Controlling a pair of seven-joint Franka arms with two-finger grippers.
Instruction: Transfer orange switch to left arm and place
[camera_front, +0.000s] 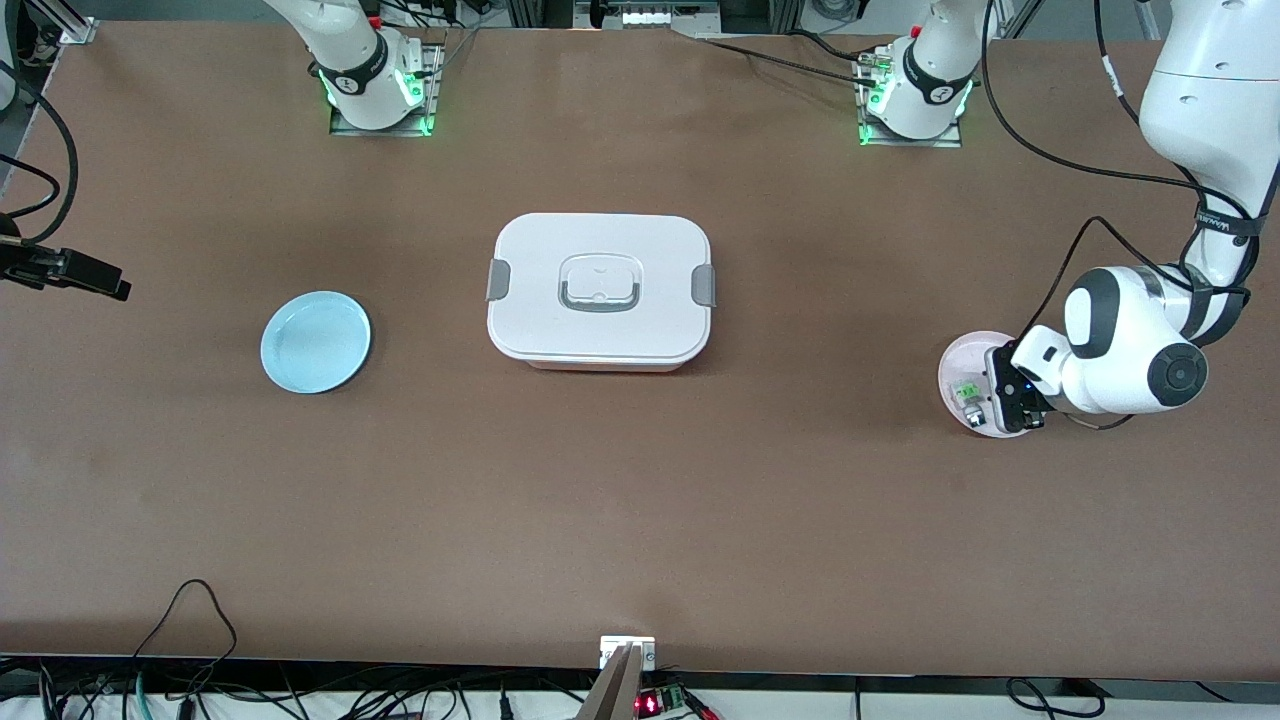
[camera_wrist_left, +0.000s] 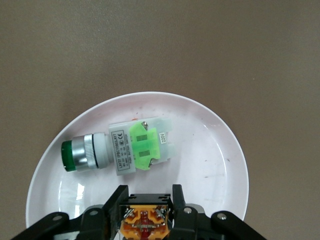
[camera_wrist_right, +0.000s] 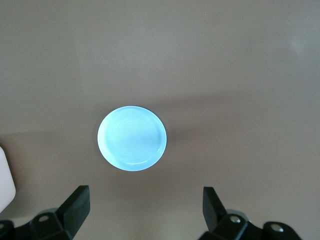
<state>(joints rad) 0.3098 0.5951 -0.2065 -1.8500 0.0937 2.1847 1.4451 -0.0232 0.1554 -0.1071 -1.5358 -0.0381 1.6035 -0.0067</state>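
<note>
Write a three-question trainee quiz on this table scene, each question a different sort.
1. True or false: the left claw is shut on the orange switch.
2. What lies on the white plate beside that claw? A) green switch B) spoon C) battery
3. Fill in: the blue plate lies toward the ___ arm's end of the table, past the box.

Key: 1 true; 2 A; 3 right.

Left gripper (camera_wrist_left: 147, 212) low, jaws clamped; right gripper (camera_wrist_right: 145, 210) raised, waiting, jaws spread wide.
</note>
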